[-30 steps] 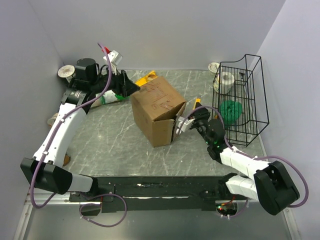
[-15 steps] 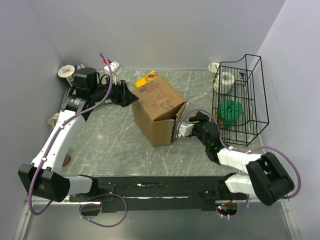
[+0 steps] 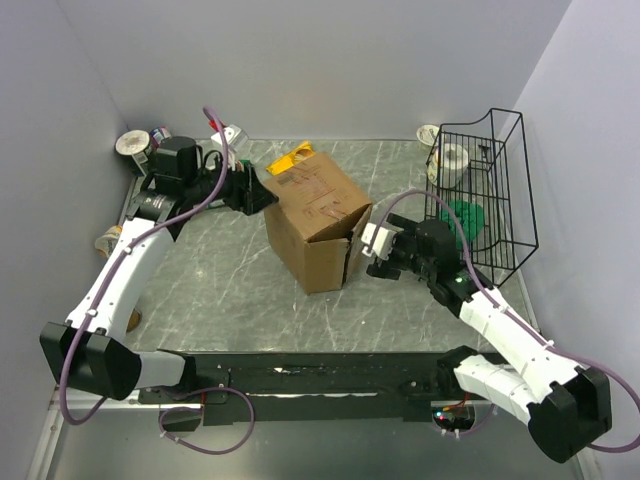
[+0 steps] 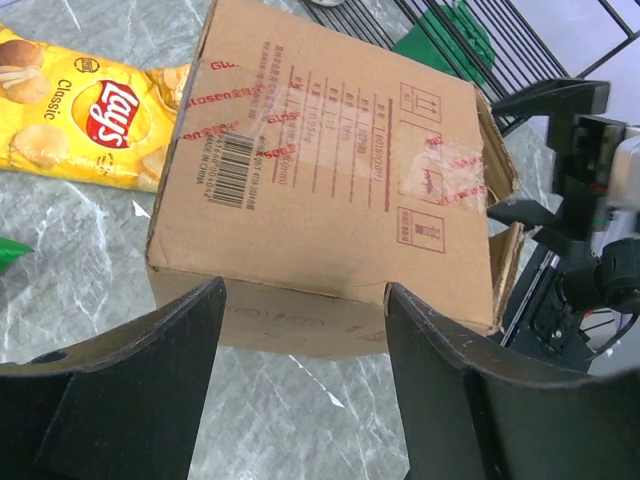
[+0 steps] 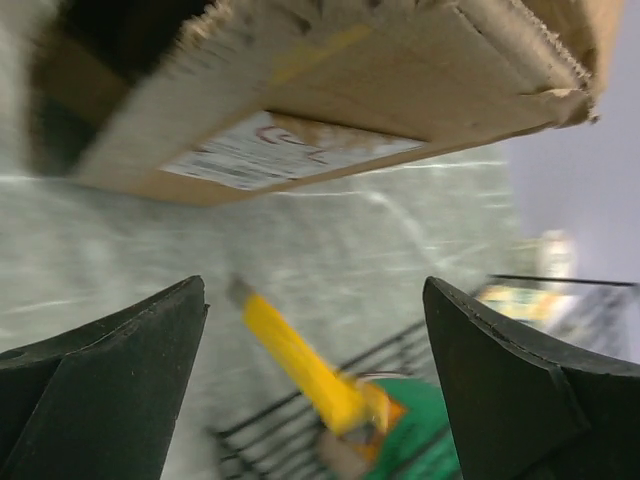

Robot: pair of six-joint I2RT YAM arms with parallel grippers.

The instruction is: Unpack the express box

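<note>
Our right fingers [image 5: 100, 380] have just let go of the yellow cutter, spread and empty; left fingers [image 4: 130, 400] gape beside the express box [image 3: 318, 218], lying mid counter [image 3: 230, 290], nothing unpacked yet

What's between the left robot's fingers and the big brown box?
Only bare table, seen in the left wrist view: the open left fingers point at the express box with nothing in the way.

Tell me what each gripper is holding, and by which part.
Nothing is held. The left gripper and the right gripper both stand open with nothing between their fingers. The express box lies just ahead of each, ungripped.
</note>
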